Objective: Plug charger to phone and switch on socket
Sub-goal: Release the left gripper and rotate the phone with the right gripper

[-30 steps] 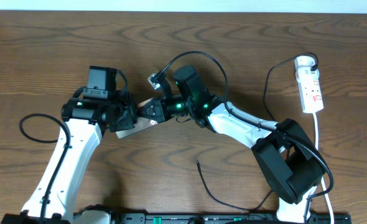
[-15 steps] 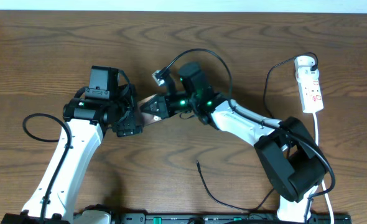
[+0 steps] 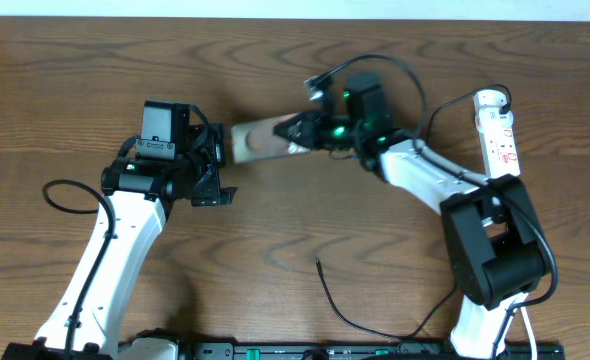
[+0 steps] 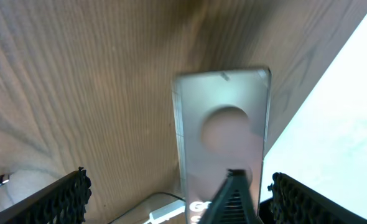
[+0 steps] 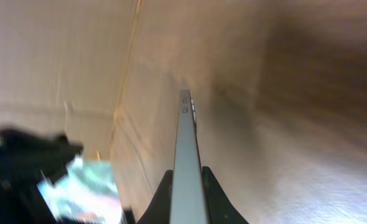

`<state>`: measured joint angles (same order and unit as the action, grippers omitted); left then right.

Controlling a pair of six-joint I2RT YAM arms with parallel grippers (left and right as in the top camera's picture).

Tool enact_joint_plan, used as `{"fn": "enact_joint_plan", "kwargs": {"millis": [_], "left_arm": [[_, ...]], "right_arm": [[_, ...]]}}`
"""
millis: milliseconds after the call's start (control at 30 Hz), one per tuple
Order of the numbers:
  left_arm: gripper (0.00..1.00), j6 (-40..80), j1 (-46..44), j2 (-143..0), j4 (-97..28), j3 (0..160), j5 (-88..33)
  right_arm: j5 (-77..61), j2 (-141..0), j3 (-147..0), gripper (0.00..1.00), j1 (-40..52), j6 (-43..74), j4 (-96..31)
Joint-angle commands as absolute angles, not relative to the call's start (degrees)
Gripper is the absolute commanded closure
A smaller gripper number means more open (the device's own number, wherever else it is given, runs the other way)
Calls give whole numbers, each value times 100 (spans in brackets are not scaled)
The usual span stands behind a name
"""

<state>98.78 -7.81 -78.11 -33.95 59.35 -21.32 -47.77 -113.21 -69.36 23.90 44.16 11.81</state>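
My right gripper (image 3: 297, 131) is shut on the phone (image 3: 258, 139), a bronze-brown slab held above the table and pointing left. The right wrist view shows the phone (image 5: 186, 143) edge-on between my fingers (image 5: 212, 198). My left gripper (image 3: 218, 172) is open and empty, just left of and below the phone. In the left wrist view the phone (image 4: 221, 124) is ahead between my spread fingertips (image 4: 59, 202), with a right finger across its lower face. The white socket (image 3: 497, 135) lies at the far right. The charger's thin black cable (image 3: 350, 318) ends free at the near middle.
The charger's black plug (image 3: 502, 98) sits at the socket's far end, and its cable loops down past the right arm's base (image 3: 485, 255). A thick black arm cable (image 3: 60, 195) loops at the left. The table's far edge runs along the top.
The phone has left my left gripper. My right gripper has carried it up and to the right. My left gripper has opened and stayed roughly in place.
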Motion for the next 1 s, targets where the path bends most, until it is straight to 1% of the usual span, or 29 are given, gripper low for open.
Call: {"fn": "enact_joint_plan", "kwargs": {"millis": [0, 100, 167, 333, 467, 600, 733, 967], "left_arm": [[10, 9494, -768, -7743, -3247, 6025, -2036], [10, 8892, -768, -7745, -2790, 6025, -1852], [9, 8608, -768, -7745, -2464, 6025, -1761], [10, 8267, -768, -7747, -2064, 6023, -1450], [10, 7673, -768, -7747, -1664, 6023, -1382], [10, 7651, -768, -7747, -1057, 6023, -1387], [9, 7651, -768, -7747, -709, 6023, -1437], [9, 7575, -768, -7747, -381, 6014, -1588]], "right_arm": [[-4689, -11244, -7067, 99, 2025, 6141, 1269], [-4665, -11244, -7067, 99, 1826, 7428, 1365], [-4665, -11244, -7067, 99, 1772, 7992, 1601], [-4659, -11244, -7067, 99, 1774, 9450, 2794], [-4641, -11244, -7067, 98, 1831, 10490, 3741], [-4598, -11244, -7070, 98, 1933, 10785, 4493], [-4598, -11244, -7070, 98, 2056, 10969, 4853], [-4536, -11244, -7070, 98, 2303, 10969, 5041]]}}
